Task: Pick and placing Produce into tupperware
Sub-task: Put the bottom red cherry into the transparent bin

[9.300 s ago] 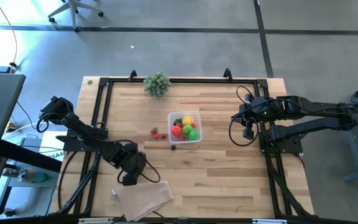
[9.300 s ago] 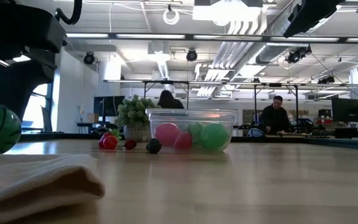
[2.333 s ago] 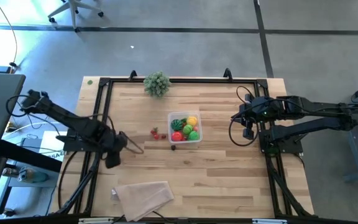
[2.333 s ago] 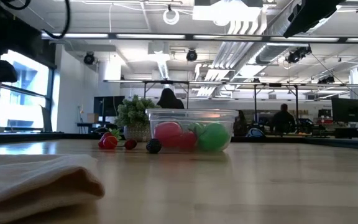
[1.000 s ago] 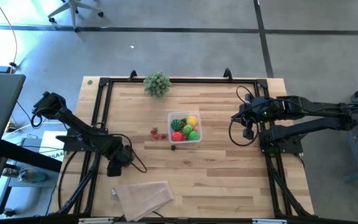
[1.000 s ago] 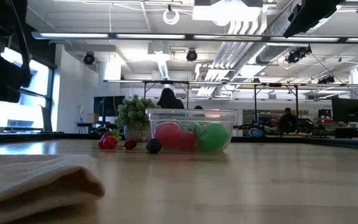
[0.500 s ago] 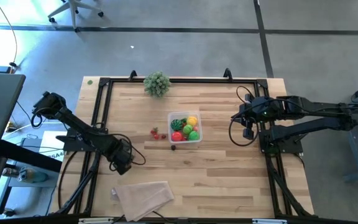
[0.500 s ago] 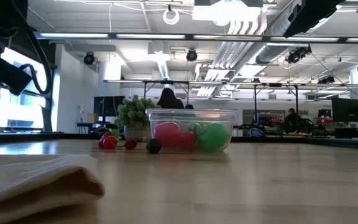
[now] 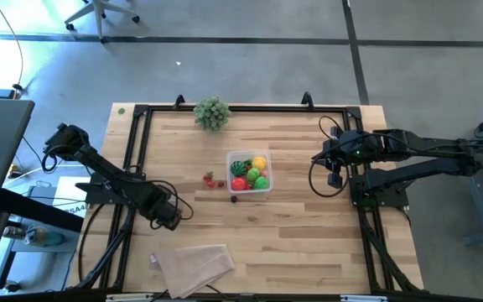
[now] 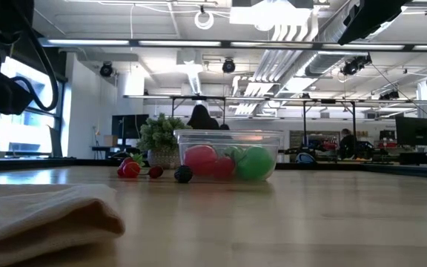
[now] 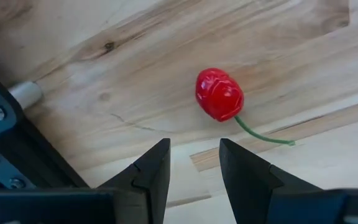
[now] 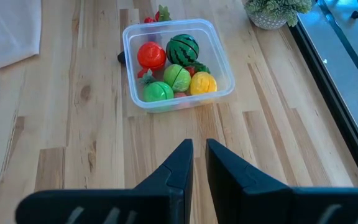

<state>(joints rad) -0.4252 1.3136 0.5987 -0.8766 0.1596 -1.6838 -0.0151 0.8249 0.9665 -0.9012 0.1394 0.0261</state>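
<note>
The tabletop [image 9: 292,243] is light wood with a black frame. It stands on a grey floor [image 9: 225,59]. Behind it is a big room with long ceiling lights [image 10: 176,43], white pipes [image 10: 273,30], a bright window [image 10: 21,130] and desks where people [image 10: 201,117] sit far off.

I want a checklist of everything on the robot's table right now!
Surface: wooden table with a black frame.
Job's things: clear tub holds a striped green ball, red, green and yellow fruits; small red pieces and one dark one lie beside it; a red cherry lies under the left tool.
Clutter: beige cloth, bushy plant.
Grippers: left tool open, empty; right tool shut, empty.
Cables: black loops on both arms.
Surroundings: people far behind.
</note>
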